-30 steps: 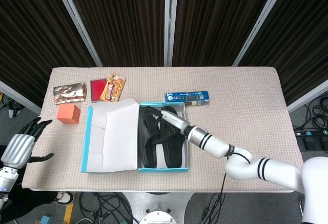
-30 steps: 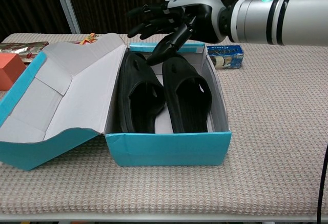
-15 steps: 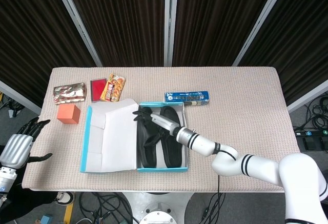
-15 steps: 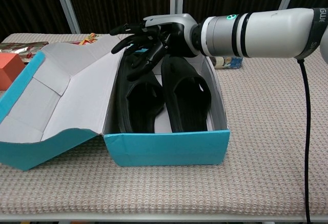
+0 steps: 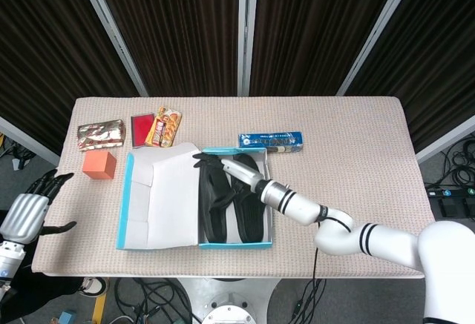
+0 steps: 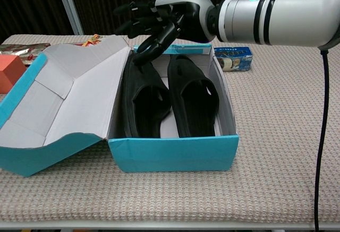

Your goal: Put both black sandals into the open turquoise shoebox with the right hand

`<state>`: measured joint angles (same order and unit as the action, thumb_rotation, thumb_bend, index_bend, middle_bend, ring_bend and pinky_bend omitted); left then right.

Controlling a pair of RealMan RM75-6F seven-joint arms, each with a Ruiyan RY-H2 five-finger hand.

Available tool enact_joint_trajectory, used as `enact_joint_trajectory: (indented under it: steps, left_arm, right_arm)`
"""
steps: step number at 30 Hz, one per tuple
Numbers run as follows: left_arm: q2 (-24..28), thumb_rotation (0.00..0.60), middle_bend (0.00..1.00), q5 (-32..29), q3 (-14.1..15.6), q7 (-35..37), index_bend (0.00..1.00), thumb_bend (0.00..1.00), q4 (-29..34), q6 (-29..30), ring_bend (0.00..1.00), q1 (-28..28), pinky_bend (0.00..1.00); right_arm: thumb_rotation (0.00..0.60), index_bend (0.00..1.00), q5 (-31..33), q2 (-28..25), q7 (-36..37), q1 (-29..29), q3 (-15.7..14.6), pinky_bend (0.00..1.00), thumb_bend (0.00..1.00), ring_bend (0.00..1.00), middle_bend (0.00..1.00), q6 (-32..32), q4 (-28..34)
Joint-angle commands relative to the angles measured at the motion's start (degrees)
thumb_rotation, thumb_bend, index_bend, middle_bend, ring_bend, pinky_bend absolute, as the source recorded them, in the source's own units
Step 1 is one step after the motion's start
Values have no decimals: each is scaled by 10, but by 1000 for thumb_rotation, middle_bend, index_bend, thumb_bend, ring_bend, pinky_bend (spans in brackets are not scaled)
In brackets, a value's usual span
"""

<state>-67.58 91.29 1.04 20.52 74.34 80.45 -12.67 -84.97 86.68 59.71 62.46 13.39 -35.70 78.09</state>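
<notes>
Both black sandals lie side by side inside the open turquoise shoebox point(image 5: 234, 245) point(image 6: 172, 155): one sandal point(image 5: 215, 207) point(image 6: 146, 96) next to the lid, the other sandal point(image 5: 253, 207) point(image 6: 194, 94) along the box's right wall. My right hand point(image 5: 223, 167) point(image 6: 159, 22) hovers above the far end of the box, over the sandal by the lid. Its fingers are spread and hold nothing. My left hand point(image 5: 30, 210) hangs open off the table's left edge, seen only in the head view.
The grey-lined lid point(image 5: 159, 198) point(image 6: 64, 99) lies folded out to the left of the box. A blue carton point(image 5: 271, 141) point(image 6: 234, 58) sits behind the box, an orange block point(image 5: 99, 164) point(image 6: 10, 67) to the left, and snack packets point(image 5: 163, 126) at the back left.
My right hand dipped low over the sandal by the lid half a second ago, then rose and now sits higher above the box's far end. The sandals stayed put.
</notes>
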Motion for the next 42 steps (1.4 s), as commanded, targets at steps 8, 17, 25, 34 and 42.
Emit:
enact_joint_trajectory:
  steps: [8, 17, 25, 34, 42]
  left_arm:
    - [3, 600, 147, 4, -2, -15, 96, 0, 13, -1, 41, -5, 162]
    - [10, 600, 147, 6, -7, -39, 96, 0, 31, 0, 41, -11, 162]
    - [11, 600, 147, 1, -9, -75, 96, 0, 41, -1, 41, -10, 162]
    - [7, 600, 147, 1, -8, -101, 96, 0, 46, 10, 41, -3, 162]
    - [8, 600, 147, 3, -1, -117, 96, 0, 55, 10, 41, 3, 163]
  right_arm:
    - [600, 59, -38, -132, -198, -84, -34, 201, 0, 75, 145, -121, 104]
    - [600, 17, -28, -217, -573, -250, -105, 100, 0, 0, 54, -304, 213]
    - [600, 0, -10, -182, -806, -401, -159, 4, 0, 0, 0, -463, 195]
    - [600, 0, -9, -103, -759, -493, -177, 0, 0, 0, 0, -531, 47]
    - [600, 0, -25, -100, -725, -518, -171, 0, 0, 0, 0, -545, 11]
